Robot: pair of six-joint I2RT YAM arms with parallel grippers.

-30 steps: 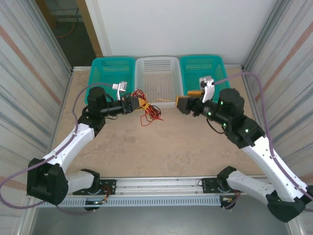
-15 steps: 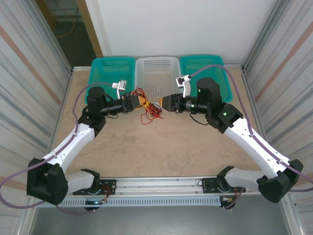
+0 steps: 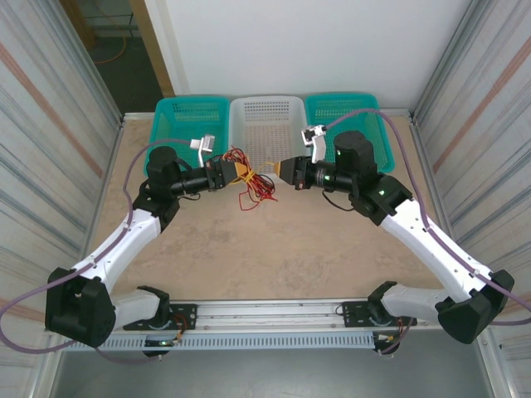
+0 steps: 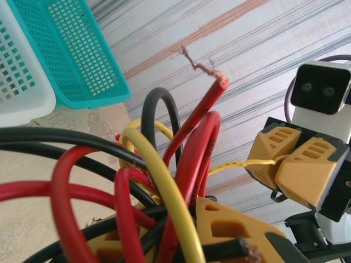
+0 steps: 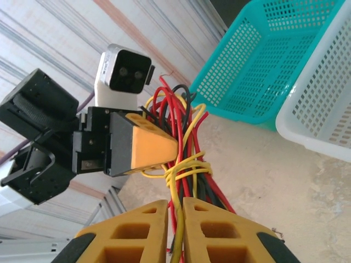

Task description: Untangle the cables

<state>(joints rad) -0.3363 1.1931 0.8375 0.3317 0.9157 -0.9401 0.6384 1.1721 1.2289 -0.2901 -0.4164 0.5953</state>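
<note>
Fig.: 2 teal plastic mesh baskets (image 3: pixel 192 116); 1 white plastic mesh basket (image 3: pixel 267 124); 2 robot arms (image 3: pixel 124 240); 1 red/blk/yel cable tangle (image 3: pixel 250 189).

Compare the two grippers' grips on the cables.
The left gripper clamps the whole bundle of red, black and yellow cables; the right gripper pinches just one yellow cable drawn out of it. The left gripper points right, the right gripper points left, facing it. Both are shut, in front of the white basket.
</note>
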